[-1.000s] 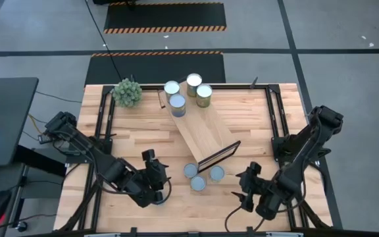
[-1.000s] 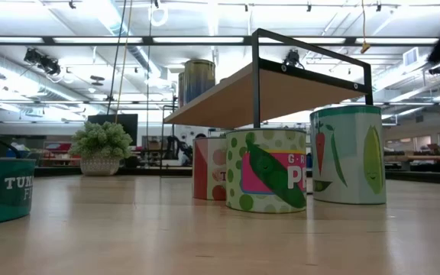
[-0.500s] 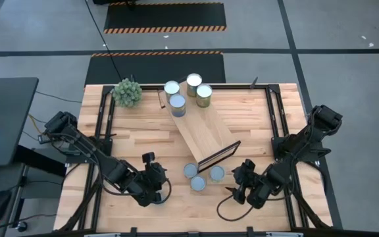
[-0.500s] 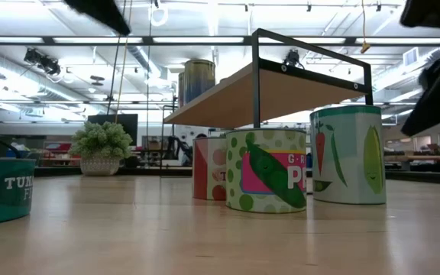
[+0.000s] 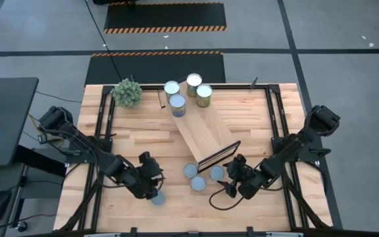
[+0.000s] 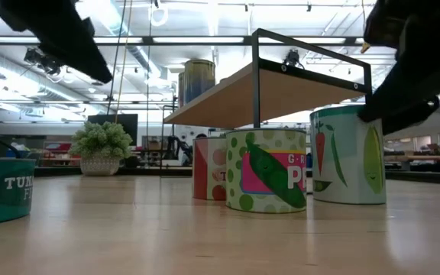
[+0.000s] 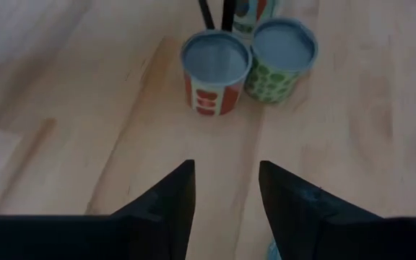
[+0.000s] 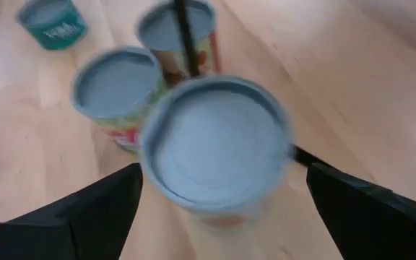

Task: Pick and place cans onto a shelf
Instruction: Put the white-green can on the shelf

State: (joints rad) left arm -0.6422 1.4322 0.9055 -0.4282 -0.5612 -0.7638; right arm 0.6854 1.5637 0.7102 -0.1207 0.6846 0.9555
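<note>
**Step in hand:** pick approach on one can; no can is gripped.

1. The right fingers (image 8: 85,213) stand wide apart and hold nothing. The short metal can with the blue-grey round lid (image 8: 215,148) lies in the gap between them, roughly centred. Contact with either finger cannot be confirmed, and clearance shows on both sides in the right wrist view.
2. Just beyond that can stand two more: a green-spotted can with a pea label (image 8: 118,83) and a red-patterned can (image 8: 175,29). The three form a tight cluster on the pale slatted wooden desk (image 5: 249,112), at the dark metal frame (image 5: 219,157) of the long light-wood shelf (image 5: 202,131).
3. Farther off, the left fingers (image 7: 166,202) stand partly apart with only bare desk between them. A teal can (image 5: 156,196) sits below them, outside the gap.
4. Farthest away, four silver-topped cans (image 5: 188,91) are grouped at the shelf's other end (at least one is on the plank), near a spiky green plant ball (image 5: 127,92).

**Next move (judgement):** bring the right fingers together on the centred can, then lift straight up before travelling to the shelf. The neighbouring cans stand close, so a sideways pull could topple them, and the frame bar nearby calls for a clear vertical exit.
</note>
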